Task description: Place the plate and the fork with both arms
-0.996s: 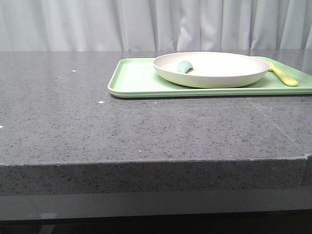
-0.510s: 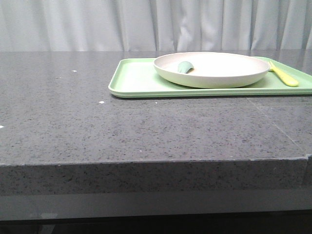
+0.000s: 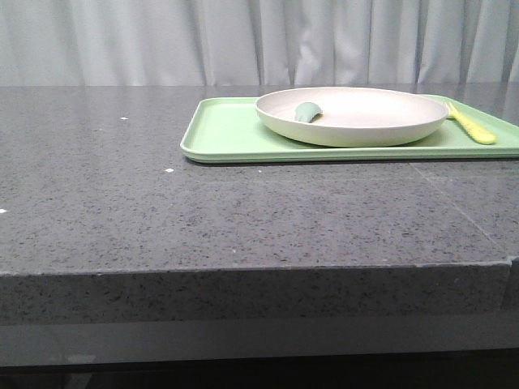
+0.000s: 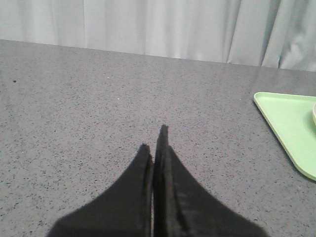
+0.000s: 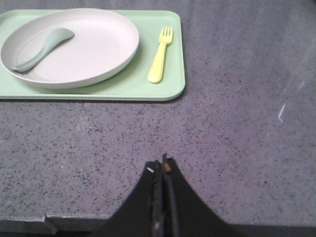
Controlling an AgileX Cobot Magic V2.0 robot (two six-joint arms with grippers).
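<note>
The cream-white plate [image 3: 350, 115] sits on a light green tray [image 3: 223, 134] at the back right of the table, with a small teal-green piece [image 3: 307, 111] lying in it. The pale yellow fork [image 3: 471, 125] lies on the tray beside the plate, on its right. The right wrist view shows the plate [image 5: 94, 47], the teal piece [image 5: 42, 49] and the fork [image 5: 160, 55] on the tray [image 5: 170, 89]. My right gripper [image 5: 164, 163] is shut and empty, near the table's front edge, apart from the tray. My left gripper [image 4: 154, 140] is shut and empty over bare table, left of the tray's corner [image 4: 291, 131].
The dark grey speckled table [image 3: 162, 211] stretches left of and in front of the tray. Its front edge [image 3: 243, 271] runs across the front view. A pale curtain [image 3: 243, 40] hangs behind the table.
</note>
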